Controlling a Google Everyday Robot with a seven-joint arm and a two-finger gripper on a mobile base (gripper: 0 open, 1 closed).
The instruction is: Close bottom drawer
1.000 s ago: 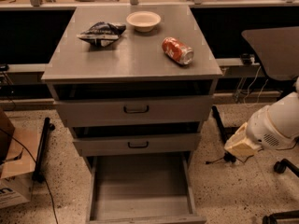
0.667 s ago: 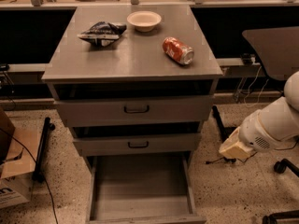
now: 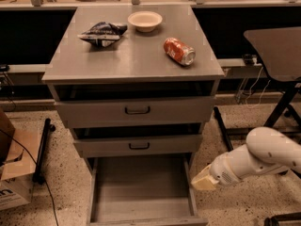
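Note:
The bottom drawer [image 3: 141,189] of the grey cabinet [image 3: 134,55] is pulled far out toward me. Its plain grey inside shows and holds nothing. Its front [image 3: 146,221] lies at the lower edge of the view, with the handle out of sight. My gripper [image 3: 201,182] is at the end of the white arm [image 3: 263,154]. It reaches in from the right and sits just beside the drawer's right side wall, low near the floor. The middle drawer [image 3: 138,146] and the top drawer [image 3: 136,110] above it each stand slightly ajar.
On the cabinet top lie a crumpled chip bag [image 3: 102,34], a white bowl [image 3: 145,20] and a red soda can [image 3: 178,51] on its side. A cardboard box [image 3: 11,173] and a cable lie on the floor at left. A dark table [image 3: 277,51] on a stand is at right.
My arm has swung left and down, bringing the gripper from well right of the cabinet to just beside the open drawer's right wall. The drawers have not moved.

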